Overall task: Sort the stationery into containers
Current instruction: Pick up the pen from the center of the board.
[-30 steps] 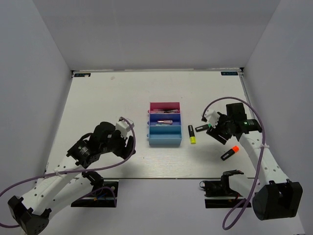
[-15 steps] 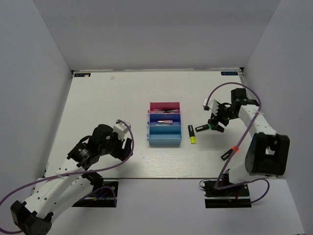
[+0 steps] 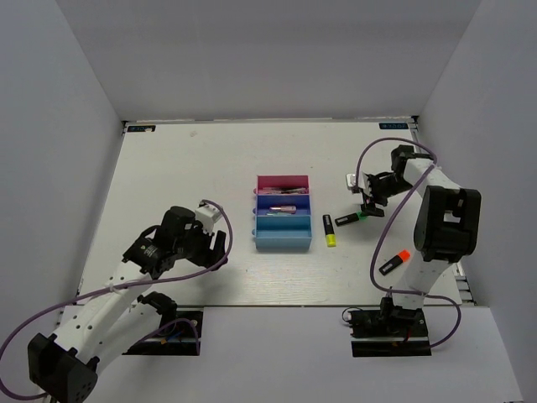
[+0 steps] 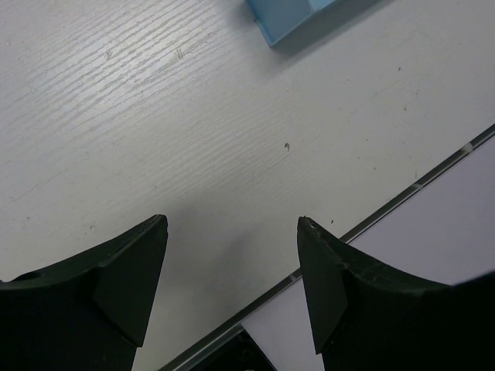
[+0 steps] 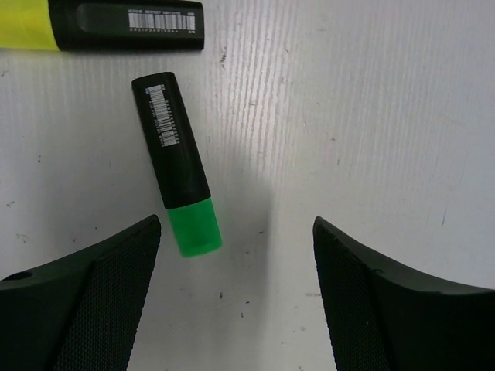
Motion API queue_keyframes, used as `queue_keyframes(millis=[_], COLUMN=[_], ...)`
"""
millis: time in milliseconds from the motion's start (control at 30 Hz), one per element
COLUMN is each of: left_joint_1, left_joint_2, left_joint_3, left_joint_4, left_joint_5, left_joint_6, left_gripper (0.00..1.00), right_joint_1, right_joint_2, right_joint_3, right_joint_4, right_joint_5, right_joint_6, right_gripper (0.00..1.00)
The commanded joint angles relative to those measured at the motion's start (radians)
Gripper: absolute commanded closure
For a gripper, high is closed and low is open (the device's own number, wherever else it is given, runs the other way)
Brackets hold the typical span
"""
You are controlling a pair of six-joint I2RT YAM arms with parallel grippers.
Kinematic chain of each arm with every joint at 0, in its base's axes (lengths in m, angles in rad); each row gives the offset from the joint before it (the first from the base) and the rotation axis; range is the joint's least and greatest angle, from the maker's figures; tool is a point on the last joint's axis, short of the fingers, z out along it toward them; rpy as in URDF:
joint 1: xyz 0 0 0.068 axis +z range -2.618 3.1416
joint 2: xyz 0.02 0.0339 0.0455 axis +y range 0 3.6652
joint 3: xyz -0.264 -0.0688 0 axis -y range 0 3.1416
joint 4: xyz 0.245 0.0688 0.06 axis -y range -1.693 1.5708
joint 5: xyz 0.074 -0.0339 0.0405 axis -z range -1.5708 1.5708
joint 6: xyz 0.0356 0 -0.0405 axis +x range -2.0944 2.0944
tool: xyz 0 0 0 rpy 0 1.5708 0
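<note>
The white wood-grain table (image 3: pixel 185 168) carries three joined trays (image 3: pixel 283 244) in a row at the centre of the frame, with a yellow-capped highlighter (image 3: pixel 329 230) and a green-capped highlighter (image 3: pixel 349 219) just right of them and an orange-capped highlighter (image 3: pixel 393 263) apart at lower right.

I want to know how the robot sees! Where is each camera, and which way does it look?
Top external: high above and behind the robot, looking down at the table; the left arm, right arm and three trays show.
Left wrist: on the left arm, looking down at bare table and a corner of the light blue tray; the open left gripper shows.
Right wrist: on the right arm, looking down at a green-capped highlighter; the open right gripper shows.
Shared: top and right wrist both show that highlighter and a yellow-capped highlighter.
</note>
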Motion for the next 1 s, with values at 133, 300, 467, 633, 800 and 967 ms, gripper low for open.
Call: queue_keyframes(millis=[133, 300, 467, 633, 800, 967], left_joint_1=[0.008, 0.008, 0.009, 0.008, 0.009, 0.009], left_joint_2=[0.009, 0.007, 0.007, -0.008, -0.013, -0.029], left_joint_3=[0.005, 0.000, 0.002, 0.000, 0.005, 0.008], left_joint_4=[0.024, 0.026, 0.022, 0.022, 0.015, 0.007], left_joint_5=[0.020, 0.017, 0.020, 0.012, 0.011, 0.008], left_joint_6=[-0.005, 0.001, 0.001, 0.001, 0.001, -0.003], left_gripper=[0.22, 0.22, 0.22, 0.22, 0.21, 0.21], right_joint_1=[0.023, 0.047, 0.098, 0.122, 0.129, 0.132], right_joint_2=[0.047, 0.051, 0.088, 0.146, 0.208, 0.222], right_joint_3=[0.035, -0.007, -0.013, 0.047, 0.116, 0.106], right_joint_4=[-0.219, -0.191, -0.109, -0.112, -0.178, -0.227], right_joint_5=[-0.018, 0.020, 0.078, 0.117, 0.175, 0.244], right_joint_6=[-0.297, -0.268, -0.185, -0.114, -0.117, -0.139], right_gripper=[0.19, 0.19, 0.20, 0.25, 0.36, 0.59])
